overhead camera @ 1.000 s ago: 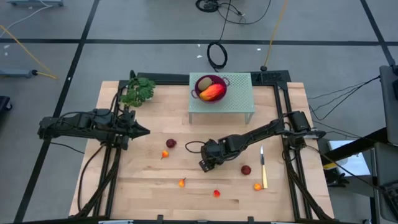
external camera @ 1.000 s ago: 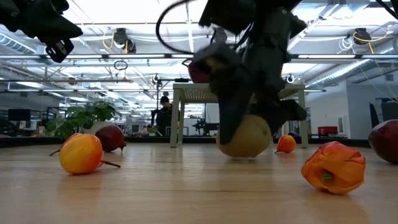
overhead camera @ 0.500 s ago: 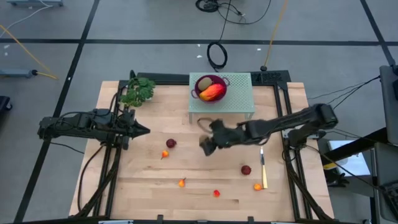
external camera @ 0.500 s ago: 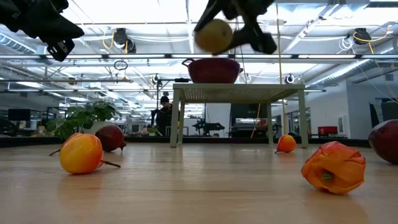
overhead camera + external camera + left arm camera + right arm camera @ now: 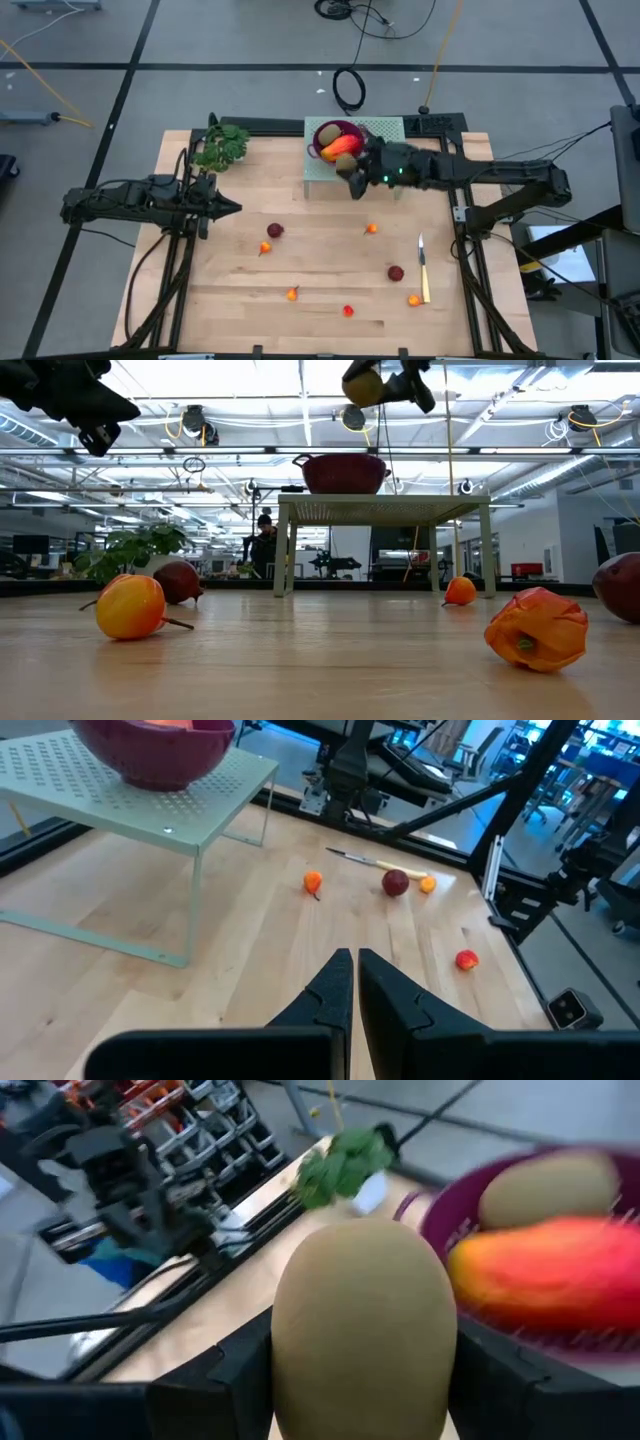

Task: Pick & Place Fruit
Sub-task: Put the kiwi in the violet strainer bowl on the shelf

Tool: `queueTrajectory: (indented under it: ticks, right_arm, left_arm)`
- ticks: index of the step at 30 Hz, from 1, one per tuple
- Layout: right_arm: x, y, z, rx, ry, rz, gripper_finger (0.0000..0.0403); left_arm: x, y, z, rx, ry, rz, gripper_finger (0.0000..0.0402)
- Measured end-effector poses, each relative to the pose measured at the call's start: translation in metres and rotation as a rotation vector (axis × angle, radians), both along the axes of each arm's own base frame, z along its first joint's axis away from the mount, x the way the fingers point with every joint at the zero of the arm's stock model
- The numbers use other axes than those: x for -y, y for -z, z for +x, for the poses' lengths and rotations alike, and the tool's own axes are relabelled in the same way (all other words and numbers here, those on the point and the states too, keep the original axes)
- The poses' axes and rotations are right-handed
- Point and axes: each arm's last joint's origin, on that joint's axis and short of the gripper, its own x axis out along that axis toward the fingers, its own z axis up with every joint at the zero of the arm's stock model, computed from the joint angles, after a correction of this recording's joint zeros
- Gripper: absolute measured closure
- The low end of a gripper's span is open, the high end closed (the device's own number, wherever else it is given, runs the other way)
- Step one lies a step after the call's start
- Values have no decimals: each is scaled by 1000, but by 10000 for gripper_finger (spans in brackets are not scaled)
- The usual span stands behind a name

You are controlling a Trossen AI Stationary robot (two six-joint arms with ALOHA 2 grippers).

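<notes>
My right gripper is shut on a brown-green kiwi-like oval, high over the table, beside the near rim of the magenta bowl. The bowl stands on a pale green perforated stand and holds the orange-red oval and a second kiwi-like oval. Small dark red balls and tiny orange fruit lie on the wood. My left gripper hovers shut over the table's left side, touching nothing. My right gripper pinches the kiwi-like oval between its two fingers, one on each opposite flank. The arm reaches in from the table's right. The fruit is lifted clear of table and stand, just outside the bowl's rim.
A slim yellow-handled knife lies near the right edge with an orange fruit beside its handle. A leafy green sprig sits at the far left corner. More small fruit dot the near half.
My right gripper has lifted the kiwi-like oval off the middle of the table and carried it up and toward the far edge, to beside the bowl on the stand. It stayed shut on the fruit throughout. A tiny orange fruit under the arm's former place now shows.
</notes>
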Motion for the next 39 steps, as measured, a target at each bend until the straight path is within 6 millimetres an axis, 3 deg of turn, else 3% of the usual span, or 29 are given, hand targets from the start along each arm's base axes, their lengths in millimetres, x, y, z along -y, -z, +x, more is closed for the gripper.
queueTrajectory:
  ticks: [9, 17, 28, 39]
  right_arm:
    - [47, 3, 3, -52, -13, -198, 189]
    - [72, 7, 16, -17, -38, -333, 188]
    - [86, 35, 48, -47, -96, -380, 188]
    - [95, 53, 59, -99, -105, -407, 188]
  left_arm:
    - [-1, 0, 0, -1, -22, 7, 382]
    - [-3, 0, 0, 0, -96, 2, 382]
    - [-3, 0, 0, 1, -97, 3, 382]
    - [-3, 0, 0, 0, -96, 9, 382]
